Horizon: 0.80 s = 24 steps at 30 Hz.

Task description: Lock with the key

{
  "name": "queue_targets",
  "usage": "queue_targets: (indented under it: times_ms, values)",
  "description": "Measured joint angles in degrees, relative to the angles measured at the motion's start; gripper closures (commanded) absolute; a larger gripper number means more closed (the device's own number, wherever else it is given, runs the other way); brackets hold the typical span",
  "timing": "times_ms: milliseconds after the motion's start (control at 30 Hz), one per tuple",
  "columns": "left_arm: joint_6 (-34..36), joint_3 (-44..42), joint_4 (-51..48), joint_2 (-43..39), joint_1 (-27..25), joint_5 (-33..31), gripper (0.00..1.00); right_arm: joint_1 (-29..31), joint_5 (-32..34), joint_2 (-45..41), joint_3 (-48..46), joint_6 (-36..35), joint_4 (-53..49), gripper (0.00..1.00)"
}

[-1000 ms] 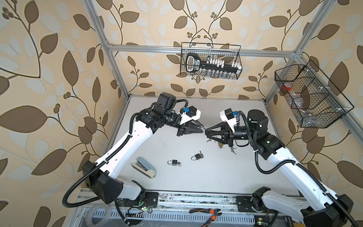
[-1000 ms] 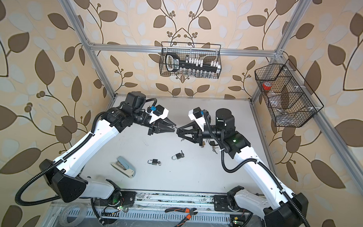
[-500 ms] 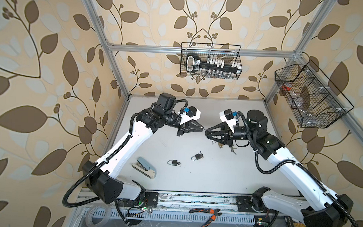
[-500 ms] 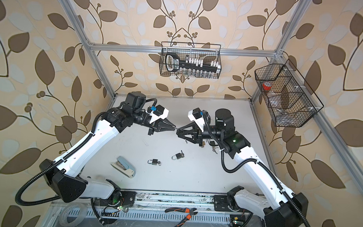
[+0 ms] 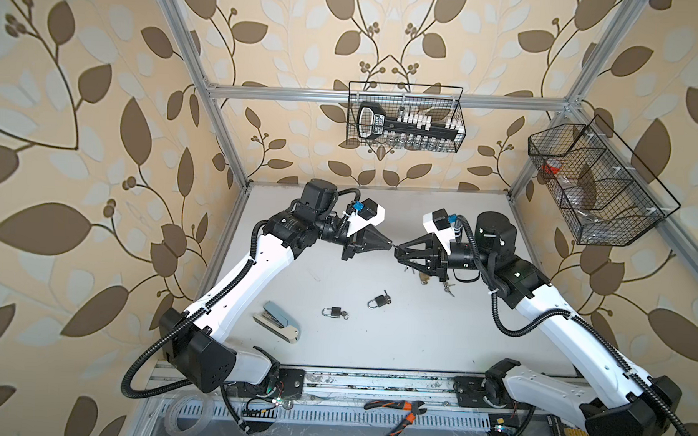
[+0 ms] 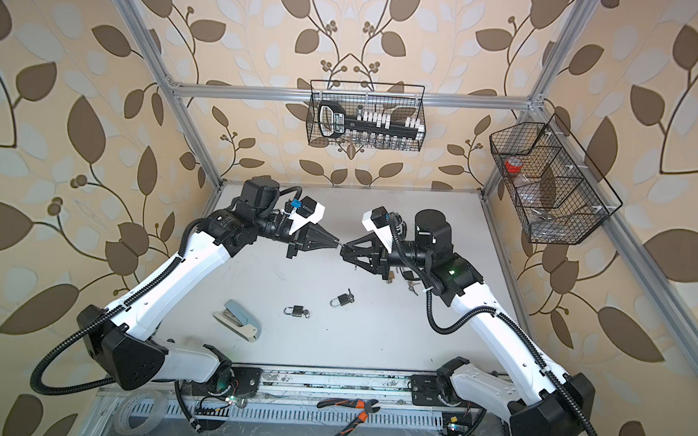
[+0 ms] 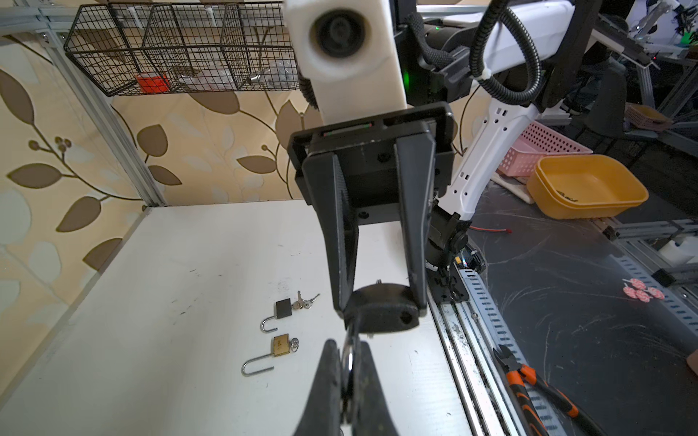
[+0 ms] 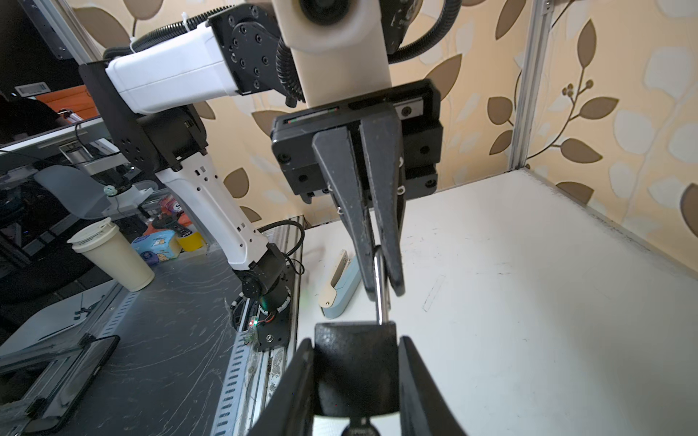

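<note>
- Orange-handled pliers (image 5: 408, 414) lie on the front rail, off the white surface (image 5: 435, 334).
- At the front left of the surface lies a grey-blue stapler (image 5: 282, 321). To its right and apart from it sits a small front padlock (image 5: 336, 312) with a key at its base. A second padlock (image 5: 378, 301) lies a little farther back, with a key sticking out of it.
- Above the middle of the surface the two arms meet tip to tip, clear of the surface.
- The right pincer (image 7: 379, 305) is at a moderate width, with the dark body of the held padlock (image 8: 357, 362) between its fingers, one finger against each side.
- The left pincer (image 8: 383, 290) is pinched tight on the silver shackle (image 8: 380, 313), which stands out of that body.
- A dark piece shows at the body's other end, cut off by the frame edge; I cannot tell whether it is the key.
- Beneath the right arm lie a brass padlock (image 7: 281, 345) and a black padlock (image 7: 283, 308), both with open shackles. Loose keys (image 7: 306, 302) lie just beside the black one.
- A wire basket (image 5: 404, 85) hangs on the back rail and a side basket (image 5: 614, 228) on the right.
</note>
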Motion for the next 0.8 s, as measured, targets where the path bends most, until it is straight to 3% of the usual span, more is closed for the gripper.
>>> queue_targets:
  times_ms: [133, 367, 567, 800]
  values:
    - [-9.7, -0.5, 5.4, -0.8, -0.1, -0.3, 1.00, -0.3, 8.0, -4.3, -2.1, 2.7, 4.0, 0.49]
    - [-28.4, 0.3, 10.8, -2.3, -0.1, -5.6, 1.00, -4.9, 15.4, -8.2, -4.0, 9.6, 11.1, 0.48]
    - [-37.7, 4.2, 11.9, -3.6, 0.0, -12.9, 1.00, -6.9, 15.2, -8.0, -5.8, 16.0, 15.7, 0.48]
    - [-43.5, -5.3, 20.5, -12.6, -0.1, -20.0, 1.00, -7.1, 9.5, -7.2, -6.0, 22.1, 23.7, 0.47]
